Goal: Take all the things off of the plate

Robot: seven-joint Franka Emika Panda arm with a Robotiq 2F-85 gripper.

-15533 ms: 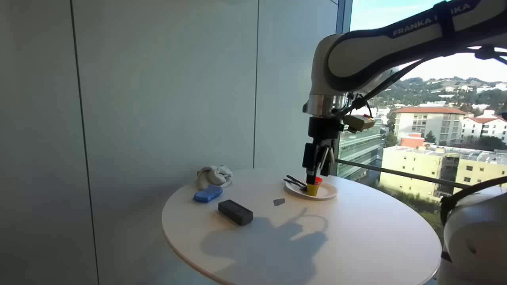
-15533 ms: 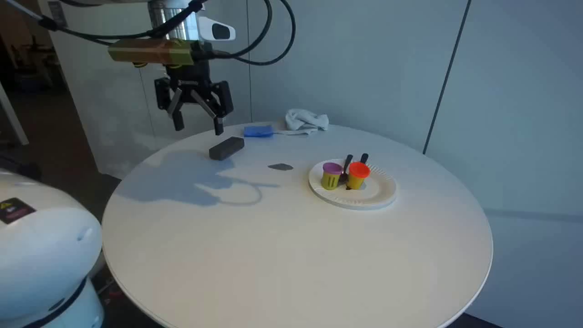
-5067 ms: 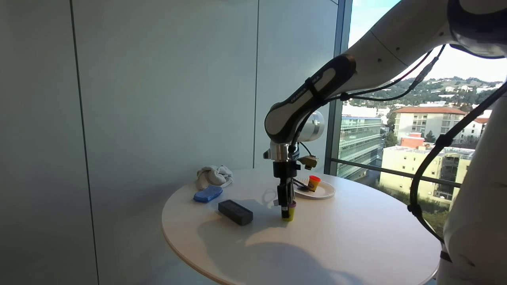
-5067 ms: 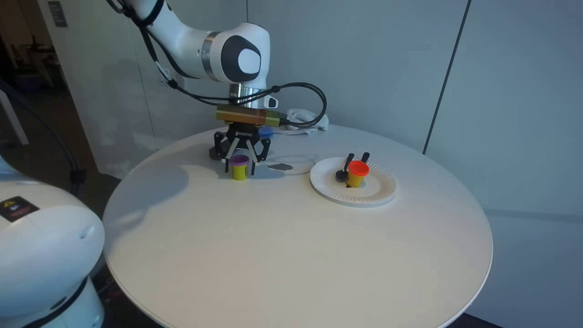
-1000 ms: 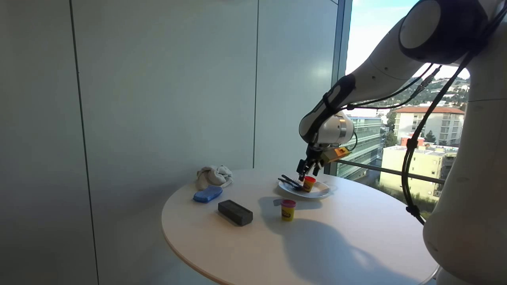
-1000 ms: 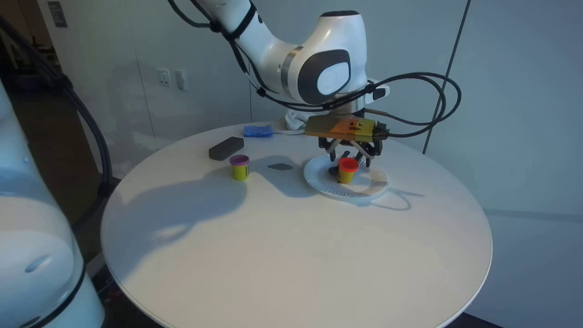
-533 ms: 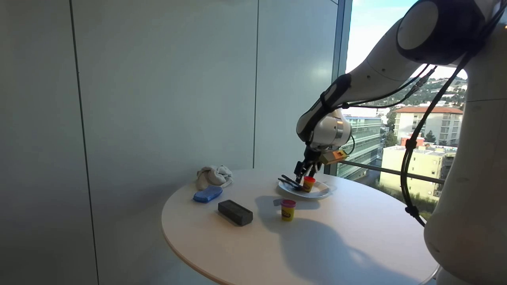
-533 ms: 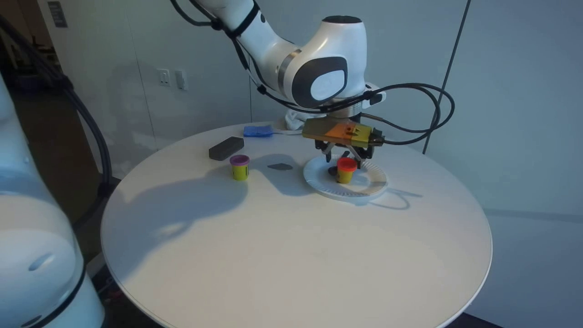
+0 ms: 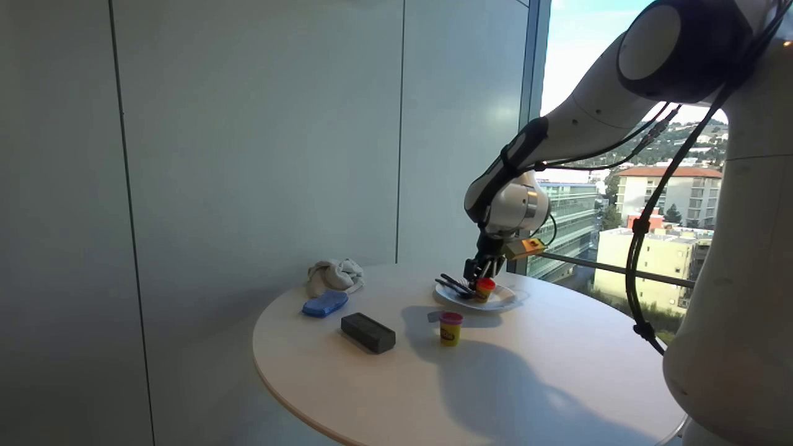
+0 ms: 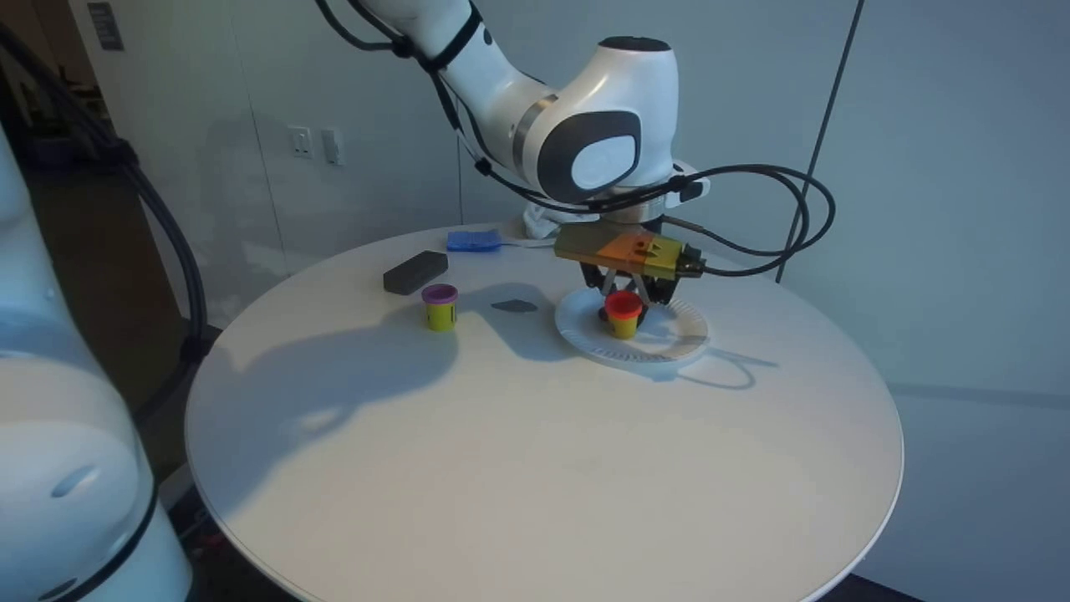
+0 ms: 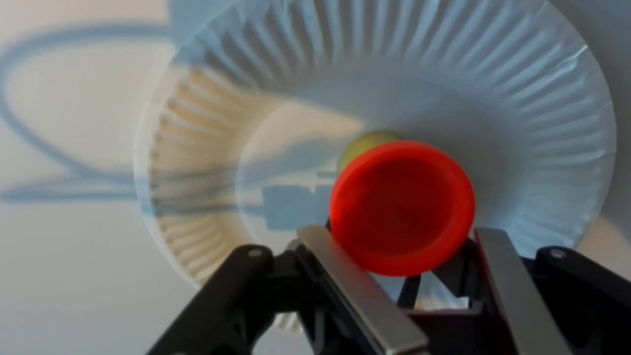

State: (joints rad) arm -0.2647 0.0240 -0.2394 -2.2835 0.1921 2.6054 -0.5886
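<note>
Round surface (image 10: 535, 468) bears one plate (image 10: 673, 341) and one purple-lidded tub (image 10: 440, 309). Fingers (image 11: 365, 290) straddle one red-lidded tub (image 11: 402, 209) beside two dark utensils (image 9: 457, 284).

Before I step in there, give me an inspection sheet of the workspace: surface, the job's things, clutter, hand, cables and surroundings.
Surface: round white table, partly in shadow; breakage: nothing seen.
Job's things: red-lidded tub and dark utensils on the paper plate; purple-lidded tub upright on the table, off the plate.
Clutter: black block, blue item, crumpled pale cloth, flat grey patch of unclear nature.
Hand: low at the plate, jaws either side of the red-lidded tub; whether it is gripped, I cannot tell.
Cables: black cables strung along the arm; snags: nothing seen.
Surroundings: panelled wall behind the table, large window beside it.
</note>
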